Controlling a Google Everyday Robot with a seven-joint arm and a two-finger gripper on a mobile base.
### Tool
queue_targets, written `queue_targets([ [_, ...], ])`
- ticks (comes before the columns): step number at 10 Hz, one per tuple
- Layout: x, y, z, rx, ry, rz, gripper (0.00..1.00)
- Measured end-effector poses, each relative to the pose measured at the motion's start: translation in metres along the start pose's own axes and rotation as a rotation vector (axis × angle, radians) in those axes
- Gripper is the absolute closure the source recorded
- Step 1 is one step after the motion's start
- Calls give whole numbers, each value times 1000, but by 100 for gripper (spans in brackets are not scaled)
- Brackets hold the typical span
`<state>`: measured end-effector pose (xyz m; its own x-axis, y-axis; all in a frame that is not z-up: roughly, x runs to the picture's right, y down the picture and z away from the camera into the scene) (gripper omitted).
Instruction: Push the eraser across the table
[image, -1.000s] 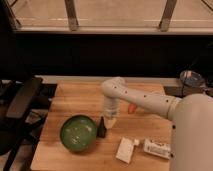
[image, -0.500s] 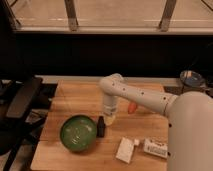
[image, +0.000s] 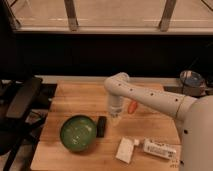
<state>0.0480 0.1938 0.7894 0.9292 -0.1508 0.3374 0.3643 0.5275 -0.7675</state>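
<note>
The eraser (image: 101, 126) is a small flat black block lying on the light wooden table (image: 75, 100), right beside the right rim of the green bowl (image: 78, 133). My gripper (image: 115, 117) hangs from the white arm that reaches in from the right. It points down at the tabletop just right of the eraser and slightly farther back, close to it.
An orange object (image: 132, 106) lies right of the gripper. A white rectangular box (image: 125, 149) and a white labelled tube (image: 159, 148) lie near the front right edge. A black chair (image: 22, 97) stands left of the table. A round grey-blue object (image: 190, 77) sits at the far right.
The arm and gripper have shifted slightly to the right. The eraser now shows more fully beside the bowl, where it was partly covered by the gripper before.
</note>
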Motion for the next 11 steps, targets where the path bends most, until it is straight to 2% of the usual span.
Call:
queue_targets([
  [2,-3,-4,14,-37,0,-15,100],
  [4,-8,-12,45,-92,-1,-39,100],
  [6,-10,-14,61,-129,-7,-53,100],
  [11,-13,-15,62,-132,-11,-62,100],
])
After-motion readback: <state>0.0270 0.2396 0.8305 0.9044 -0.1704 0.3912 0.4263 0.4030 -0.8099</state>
